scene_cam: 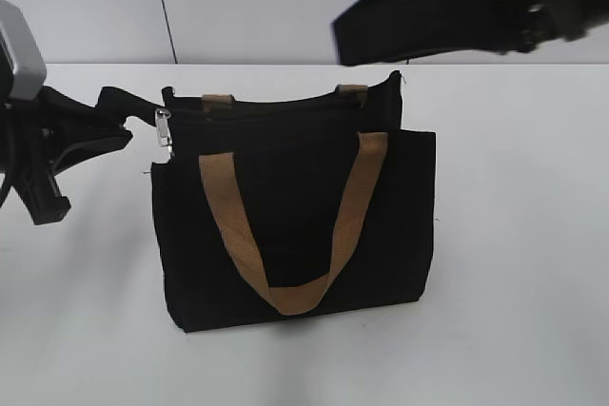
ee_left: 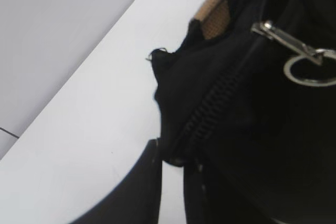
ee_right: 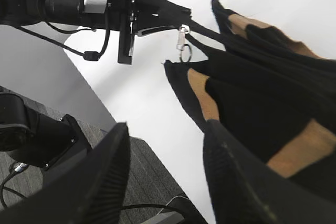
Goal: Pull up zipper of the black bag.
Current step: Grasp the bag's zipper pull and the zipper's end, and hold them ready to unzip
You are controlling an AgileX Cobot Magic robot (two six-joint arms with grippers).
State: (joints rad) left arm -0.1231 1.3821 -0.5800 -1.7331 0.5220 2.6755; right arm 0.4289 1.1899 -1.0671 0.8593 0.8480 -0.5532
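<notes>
A plain white counter (scene_cam: 514,235) is carrying a single item — the black bag (scene_cam: 295,225), which is standing upright near the middle, its base resting directly on the surface. The bag's front tan handle (scene_cam: 285,225) is hanging down over the front panel. The counter is running back to a pale wall — its far edge showing just behind the bag.

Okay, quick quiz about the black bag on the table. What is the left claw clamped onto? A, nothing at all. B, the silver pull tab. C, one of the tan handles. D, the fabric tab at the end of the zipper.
D: the left claw pinches the black fabric tab at the end of the zipper of the bag, while the silver pull tab hangs free beside it and the tan handle lies untouched.
</notes>
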